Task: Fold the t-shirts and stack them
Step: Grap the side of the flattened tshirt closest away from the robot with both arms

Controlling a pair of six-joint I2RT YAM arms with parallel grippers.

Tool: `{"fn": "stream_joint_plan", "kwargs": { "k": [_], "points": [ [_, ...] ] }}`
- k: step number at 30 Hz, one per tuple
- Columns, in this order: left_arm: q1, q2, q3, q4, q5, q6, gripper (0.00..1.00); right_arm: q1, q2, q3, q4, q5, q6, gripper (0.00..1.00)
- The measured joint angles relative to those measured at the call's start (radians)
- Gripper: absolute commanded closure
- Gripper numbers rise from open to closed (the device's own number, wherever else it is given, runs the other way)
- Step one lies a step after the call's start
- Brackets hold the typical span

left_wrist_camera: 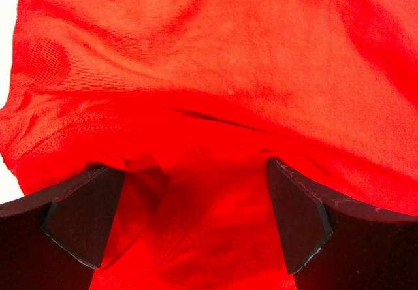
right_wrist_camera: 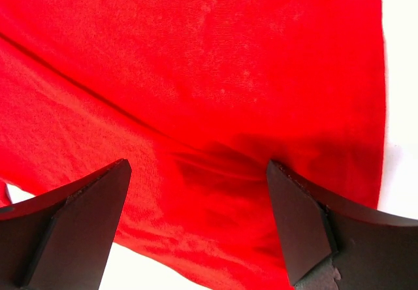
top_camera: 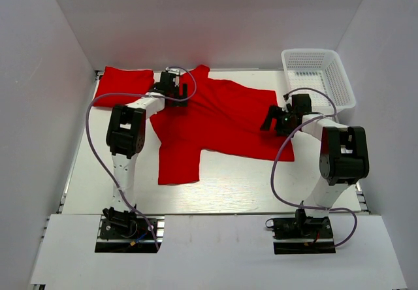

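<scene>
The left arm [top_camera: 124, 172] and right arm [top_camera: 341, 158] share white links and chunky black joint housings. A thin lilac cable [top_camera: 87, 125] loops up from each black base [top_camera: 124, 228]. Wrist views show dark, matte, wedge-shaped fingers [left_wrist_camera: 75, 221].

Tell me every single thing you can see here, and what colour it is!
spread t-shirt: one, red, lying open in the middle of the table
folded t-shirt: one, red, far left corner
basket: one, white, far right corner
table: one, white, under everything
left gripper: one, black, open, over the spread t-shirt's far left part
right gripper: one, black, open, over the spread t-shirt's right edge
</scene>
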State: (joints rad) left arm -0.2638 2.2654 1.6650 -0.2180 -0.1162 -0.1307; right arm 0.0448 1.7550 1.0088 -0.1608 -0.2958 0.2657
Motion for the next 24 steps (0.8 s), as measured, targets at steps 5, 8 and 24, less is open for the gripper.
{"fn": "stream_joint_plan", "kwargs": {
  "k": [5, 8, 24],
  "points": [
    [0.0, -0.058, -0.065, -0.024, 0.037, 0.019, 0.0, 0.001, -0.034, 0.0, -0.018, -0.002, -0.042, 0.1],
    [-0.008, -0.182, -0.174, -0.069, 0.038, 0.001, 0.0, 0.002, -0.107, -0.002, -0.023, 0.001, -0.053, 0.1],
    [-0.021, -1.057, -0.883, -0.335, 0.138, -0.378, 0.0, 0.0, -0.378, -0.206, 0.033, 0.137, 0.144, 0.1]
  ]
}}
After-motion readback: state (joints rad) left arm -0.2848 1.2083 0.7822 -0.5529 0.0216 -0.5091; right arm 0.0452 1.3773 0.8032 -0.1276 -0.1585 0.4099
